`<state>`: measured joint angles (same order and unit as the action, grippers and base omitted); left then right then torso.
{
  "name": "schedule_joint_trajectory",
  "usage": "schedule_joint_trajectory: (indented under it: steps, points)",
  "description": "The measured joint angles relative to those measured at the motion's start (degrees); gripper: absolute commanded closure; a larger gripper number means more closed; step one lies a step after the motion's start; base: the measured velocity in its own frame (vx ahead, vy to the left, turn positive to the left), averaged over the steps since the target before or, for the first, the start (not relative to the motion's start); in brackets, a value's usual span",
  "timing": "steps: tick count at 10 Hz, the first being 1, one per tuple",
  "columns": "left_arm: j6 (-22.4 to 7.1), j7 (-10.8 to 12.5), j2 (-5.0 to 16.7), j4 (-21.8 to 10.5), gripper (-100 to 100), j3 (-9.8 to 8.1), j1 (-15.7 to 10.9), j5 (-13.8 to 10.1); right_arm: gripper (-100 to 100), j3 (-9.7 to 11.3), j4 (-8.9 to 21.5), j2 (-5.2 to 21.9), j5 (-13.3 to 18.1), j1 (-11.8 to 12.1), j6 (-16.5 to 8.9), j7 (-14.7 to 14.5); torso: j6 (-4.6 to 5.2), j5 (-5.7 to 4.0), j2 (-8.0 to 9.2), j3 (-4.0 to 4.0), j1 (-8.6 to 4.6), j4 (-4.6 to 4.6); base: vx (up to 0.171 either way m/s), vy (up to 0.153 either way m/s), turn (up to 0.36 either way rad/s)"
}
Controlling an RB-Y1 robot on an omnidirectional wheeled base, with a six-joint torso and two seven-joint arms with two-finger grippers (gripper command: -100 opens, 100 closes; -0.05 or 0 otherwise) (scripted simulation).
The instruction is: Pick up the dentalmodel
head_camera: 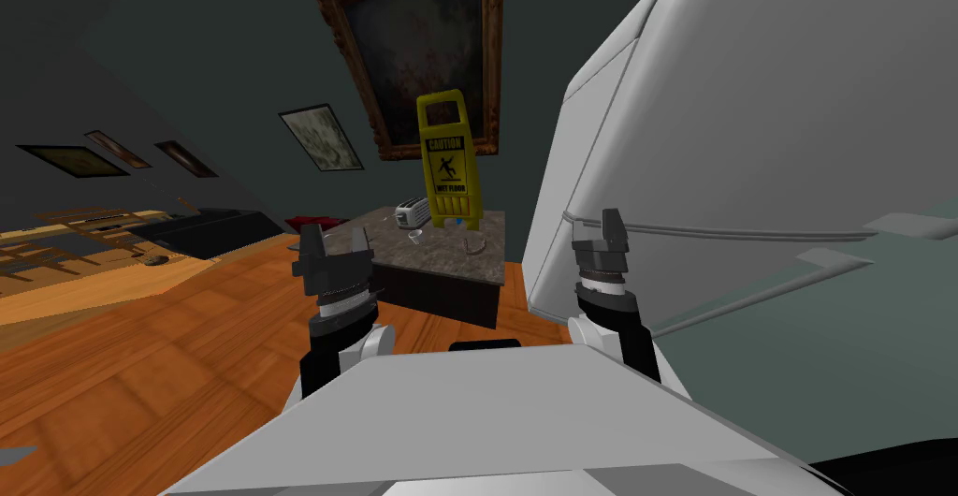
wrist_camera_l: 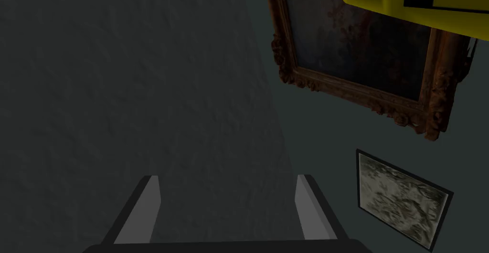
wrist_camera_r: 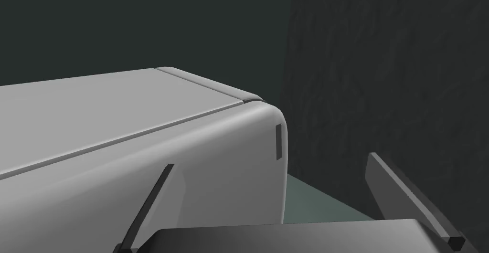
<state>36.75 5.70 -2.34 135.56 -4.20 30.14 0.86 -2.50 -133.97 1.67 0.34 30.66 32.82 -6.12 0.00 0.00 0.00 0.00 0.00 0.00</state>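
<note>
A low dark counter with a mottled grey top point(head_camera: 440, 256) stands ahead of me in the head view. On its near right part lies a small pale curved piece point(head_camera: 475, 245), which looks like the dental model. My left gripper point(head_camera: 335, 238) is raised short of the counter's left corner and is open, with nothing between its fingers point(wrist_camera_l: 228, 176). My right gripper point(head_camera: 613, 224) is held up beside a big white appliance. It is open and empty too point(wrist_camera_r: 271, 162). Both grippers are well short of the curved piece.
A yellow wet-floor sign point(head_camera: 447, 163) and a toaster point(head_camera: 412, 211) stand at the back of the counter, with a small clear item point(head_camera: 414, 236) near them. The tall white appliance point(head_camera: 748, 144) point(wrist_camera_r: 143, 135) crowds the right side. Wooden floor point(head_camera: 168, 350) spreads to the left.
</note>
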Motion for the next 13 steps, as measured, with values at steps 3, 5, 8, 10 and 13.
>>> schedule_joint_trajectory:
  steps: [3, 5, 8, 10, 13]
  points:
    - [-2.4, 0.8, 3.2, -3.1, -100, 0.44, -3.0, -0.3, 0, 0.0, 0.0, 0.0, 0.0, 0.0, 0.0, 0.0, 0.01, -0.02, 0.15, 0.08, -0.08, 0.03, -0.044, -0.029, -0.021]
    - [-4.9, 1.5, 5.1, -6.0, -100, 1.19, -6.2, -0.4, 0, 0.0, 0.0, 0.0, 0.0, 0.0, 0.0, 0.0, 0.01, -0.03, 0.14, 0.08, -0.14, 0.03, -0.047, -0.037, -0.026]
    - [-8.6, 2.5, 7.2, -9.6, -100, 1.94, -9.8, -0.7, 0, 0.0, 0.0, 0.0, 0.0, 0.0, 0.0, 0.0, 0.01, -0.03, 0.14, 0.08, -0.12, 0.03, -0.038, -0.029, -0.012]
    - [-10.4, 3.0, 8.0, -12.2, -100, 2.36, -12.2, -0.8, 0, 0.0, 0.0, 0.0, 0.0, 0.0, 0.0, 0.0, 0.01, -0.02, 0.15, 0.09, -0.12, 0.03, -0.044, -0.027, -0.011]
    - [-14.2, 3.9, 9.2, -15.3, -100, 2.6, -16.1, -1.0, 0, 0.0, 0.0, 0.0, 0.0, 0.0, 0.0, 0.0, -0.01, -0.02, 0.12, 0.07, -0.09, 0.03, -0.041, -0.026, -0.011]
